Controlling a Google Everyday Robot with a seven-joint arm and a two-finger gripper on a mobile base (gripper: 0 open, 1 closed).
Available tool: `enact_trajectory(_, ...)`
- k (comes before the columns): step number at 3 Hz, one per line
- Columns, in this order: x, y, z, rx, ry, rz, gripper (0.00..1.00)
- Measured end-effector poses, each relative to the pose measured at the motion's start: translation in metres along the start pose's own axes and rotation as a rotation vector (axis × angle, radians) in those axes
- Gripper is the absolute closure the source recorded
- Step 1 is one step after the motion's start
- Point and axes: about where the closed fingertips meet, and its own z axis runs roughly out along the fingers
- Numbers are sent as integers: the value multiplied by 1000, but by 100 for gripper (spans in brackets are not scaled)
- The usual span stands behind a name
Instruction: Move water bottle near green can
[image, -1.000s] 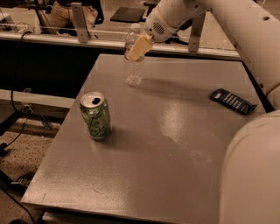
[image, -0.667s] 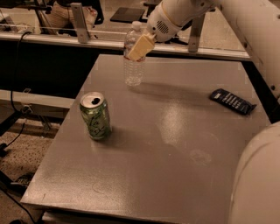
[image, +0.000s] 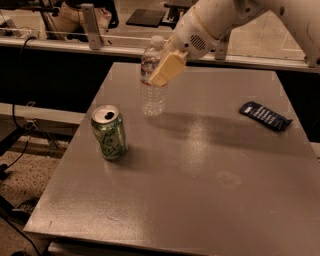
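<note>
The water bottle (image: 152, 97), clear ribbed plastic with a white cap, stands upright over the far left part of the grey table (image: 200, 200). My gripper (image: 155, 75) reaches in from the upper right and is shut on the bottle's upper half. One cream finger (image: 166, 68) lies across the bottle's front and the other is hidden behind it. I cannot tell whether the bottle's base rests on the table or hangs just above it. The green can (image: 109, 132), with pale swirls and a silver tab top, stands upright to the bottle's front left, about a can's width away.
A dark blue flat packet (image: 265, 115) lies near the table's right edge. A rail with posts (image: 92, 25) runs behind the table's far edge. Cables and floor (image: 20, 165) lie to the left of the table.
My gripper has brought the bottle forward, toward the camera and closer to the green can. The can and the packet have not moved.
</note>
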Motion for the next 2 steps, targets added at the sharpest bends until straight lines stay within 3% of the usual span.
enact_trajectory(2, 1, 61, 8, -130, 9, -127, 100)
